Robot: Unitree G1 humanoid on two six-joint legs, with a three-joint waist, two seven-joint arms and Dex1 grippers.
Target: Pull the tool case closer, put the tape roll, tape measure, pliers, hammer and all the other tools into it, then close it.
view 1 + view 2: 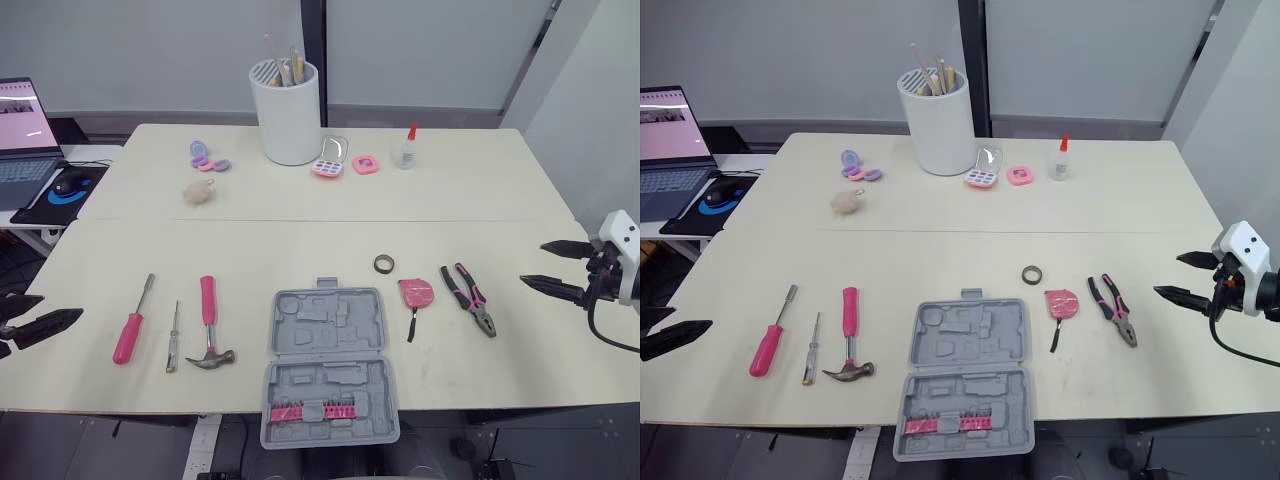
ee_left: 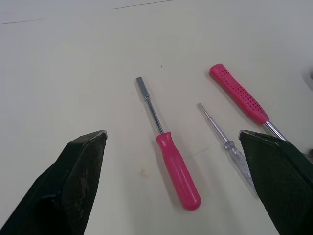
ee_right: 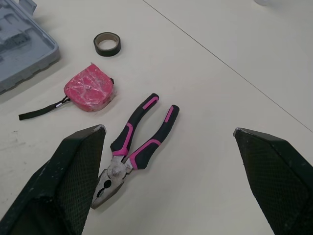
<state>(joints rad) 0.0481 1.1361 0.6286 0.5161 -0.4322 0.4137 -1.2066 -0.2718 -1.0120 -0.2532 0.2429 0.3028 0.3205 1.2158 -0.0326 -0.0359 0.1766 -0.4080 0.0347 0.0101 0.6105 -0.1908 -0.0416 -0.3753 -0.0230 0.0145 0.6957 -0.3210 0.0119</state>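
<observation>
Back of table [image 1: 300,240]: white pot [image 1: 286,110] of brushes, glue bottle [image 1: 405,150], pink compacts [image 1: 330,167], purple bits [image 1: 205,157], fluffy ball [image 1: 199,191]. Laptop [image 1: 25,130] and mouse [image 1: 68,183] on a side desk to the left. Tool case [image 1: 328,365] grey, lying open flat at the near edge, centre, pink bit strip [image 1: 313,411] in its near half. Left of it, apart: hammer [image 1: 209,325], tester screwdriver [image 1: 173,338], nut driver [image 1: 131,322]. Right of it: tape roll [image 1: 384,264], tape measure [image 1: 416,293] with its strap towards the near edge, pliers [image 1: 468,298]. Left claw [image 1: 62,306] off the table's left edge, fingers spread wide, holding nothing, pointed at the nut driver. Right claw [image 1: 532,263] at the right edge, spread wide, empty, aimed at the pliers, not touching
</observation>
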